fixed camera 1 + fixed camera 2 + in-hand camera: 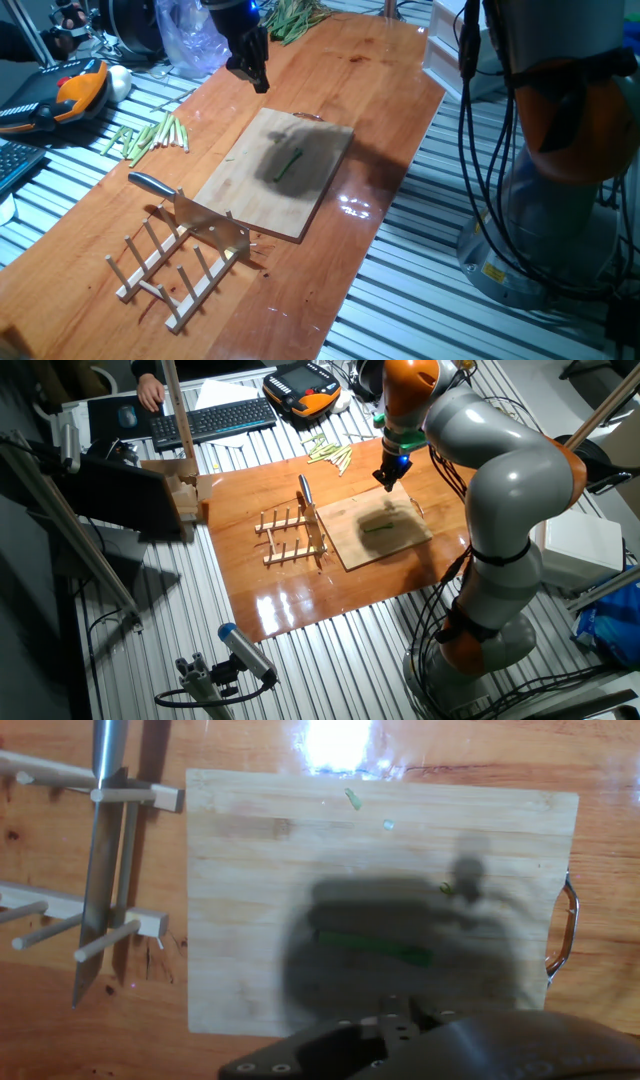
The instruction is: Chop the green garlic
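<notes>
1 thin green garlic stalk (290, 164) is lying near the middle of the wooden cutting board (232, 185), inside the shadow that the arm is casting there. The gripper (256, 70) is hanging above the worktop (380, 90), off the board's far edge; in the one fixed view the stalk is lying toward 5 o'clock from the fingers, well apart from them and lower. In the hand view the stalk (375, 946) is sitting just above the gripper body at the bottom of the picture, its long axis running from 9 o'clock to 3 o'clock, tilting slightly down at the 3 o'clock end. The fingers are holding nothing that can be seen; they are nearly closed. The knife (170, 195) is standing blade-down in the wooden peg rack (180, 265), at 7 o'clock from the board in that fixed view. Judging from this layout, chopping is not yet under way: the knife needs fetching from the rack, which is lying on the board's far side from the fingers.
</notes>
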Motion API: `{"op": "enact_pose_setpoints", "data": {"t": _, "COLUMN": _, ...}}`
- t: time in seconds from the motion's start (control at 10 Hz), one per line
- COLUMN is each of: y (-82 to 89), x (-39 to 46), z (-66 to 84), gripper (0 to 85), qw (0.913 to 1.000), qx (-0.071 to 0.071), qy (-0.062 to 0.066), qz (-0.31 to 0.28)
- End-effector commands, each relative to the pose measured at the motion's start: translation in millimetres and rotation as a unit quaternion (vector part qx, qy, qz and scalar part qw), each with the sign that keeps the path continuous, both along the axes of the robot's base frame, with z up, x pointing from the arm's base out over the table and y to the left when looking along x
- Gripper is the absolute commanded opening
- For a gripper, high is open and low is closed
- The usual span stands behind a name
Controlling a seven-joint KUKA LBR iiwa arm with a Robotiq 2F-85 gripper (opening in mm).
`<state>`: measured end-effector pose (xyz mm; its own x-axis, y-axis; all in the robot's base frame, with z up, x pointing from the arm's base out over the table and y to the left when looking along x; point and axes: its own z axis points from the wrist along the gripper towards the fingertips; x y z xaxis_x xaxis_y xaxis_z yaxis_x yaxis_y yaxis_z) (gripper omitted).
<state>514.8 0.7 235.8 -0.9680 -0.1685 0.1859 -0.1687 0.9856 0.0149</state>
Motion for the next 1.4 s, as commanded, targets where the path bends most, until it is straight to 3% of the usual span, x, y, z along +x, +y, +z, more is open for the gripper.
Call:
{"op": "enact_pose_setpoints", "data": {"t": 0.0, "y": 0.0, "x": 0.0, "z": 0.0, "gripper": 0.0, "qw": 1.0000, "qx": 0.000, "qy": 0.001, "qz": 0.002}}
{"op": "enact_pose_setpoints", "data": {"t": 0.9, "y": -0.2, "x": -0.2, "z": 0.1, "gripper": 0.0, "qw": 1.0000, "qx": 0.001, "qy": -0.005, "qz": -0.008}}
{"op": "enact_pose_setpoints", "data": {"t": 1.0, "y": -0.2, "x": -0.2, "z": 0.1, "gripper": 0.0, "qw": 0.9993, "qx": -0.003, "qy": -0.016, "qz": -0.032}}
{"op": "enact_pose_setpoints", "data": {"t": 1.1, "y": -0.2, "x": -0.2, "z": 0.1, "gripper": 0.0, "qw": 0.9989, "qx": -0.013, "qy": -0.016, "qz": -0.043}}
{"op": "enact_pose_setpoints", "data": {"t": 1.2, "y": -0.2, "x": -0.2, "z": 0.1, "gripper": 0.0, "qw": 0.9982, "qx": -0.016, "qy": -0.009, "qz": -0.057}}
{"op": "enact_pose_setpoints", "data": {"t": 1.3, "y": -0.2, "x": -0.2, "z": 0.1, "gripper": 0.0, "qw": 0.9970, "qx": -0.027, "qy": -0.018, "qz": -0.070}}
